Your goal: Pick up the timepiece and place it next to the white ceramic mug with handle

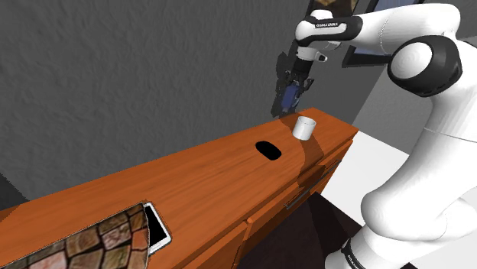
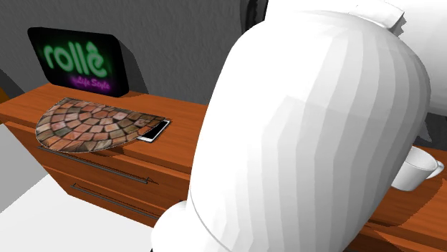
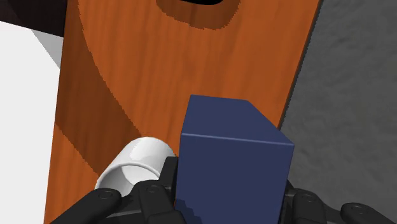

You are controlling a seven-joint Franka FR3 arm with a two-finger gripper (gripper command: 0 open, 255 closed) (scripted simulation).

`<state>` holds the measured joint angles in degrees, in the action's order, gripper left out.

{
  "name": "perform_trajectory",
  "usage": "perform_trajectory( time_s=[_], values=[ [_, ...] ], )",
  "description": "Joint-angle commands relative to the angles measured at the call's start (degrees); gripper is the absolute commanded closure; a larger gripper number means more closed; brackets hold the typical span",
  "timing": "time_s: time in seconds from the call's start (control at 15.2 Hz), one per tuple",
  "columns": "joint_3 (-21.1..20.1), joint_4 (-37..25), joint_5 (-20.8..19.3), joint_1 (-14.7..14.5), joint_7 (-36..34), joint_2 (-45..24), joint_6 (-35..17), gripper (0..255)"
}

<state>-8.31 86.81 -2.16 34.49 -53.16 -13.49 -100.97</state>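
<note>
the pincer [image 1: 287,102] hangs in the air above the far end of the wooden surface [image 1: 191,177], pinching the timepiece [image 1: 290,93], a plain dark blue block. in the wrist view the pincer [image 3: 229,194] has its two black fingers [image 3: 164,189] pressed against opposite sides of the timepiece [image 3: 232,153], which juts out past the fingertips. the block is lifted clear of the surface [image 3: 159,76] and touches nothing but the fingers.

directly below the pincer, a little to one side of it, stands the white mug [image 1: 304,128], upright on the surface and near its end edge. through the wrist camera the mug [image 3: 137,167] shows just beside one finger, its open rim turned up toward the pincer. from the second exterior camera the mug [image 2: 417,170] peeks out past the big white arm [image 2: 308,129], handle pointing away from it.

farther from the pincer than the mug, a black oval shape [image 1: 267,150] lies on the wood; what it is cannot be told. well away from the pincer, at the other end of the surface [image 2: 179,118], lies a half-round stone-patterned mat [image 2: 89,125] with a white-edged phone [image 2: 154,131] partly tucked under its edge. behind the mat stands a dark sign [image 2: 75,61] with glowing green letters. drawer fronts with long handles [image 2: 107,168] run beneath.
</note>
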Motion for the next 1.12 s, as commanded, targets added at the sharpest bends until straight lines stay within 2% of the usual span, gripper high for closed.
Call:
perform_trajectory(
  time_s=[0.0, 1.06],
  values=[
    [0.23, 0.53, -0.02, 0.36, 0.64, -0.50, -1.04, 255],
    [0.38, 10.92, -0.33, 0.46, 0.37, -1.93, -12.85, 255]
  ],
)
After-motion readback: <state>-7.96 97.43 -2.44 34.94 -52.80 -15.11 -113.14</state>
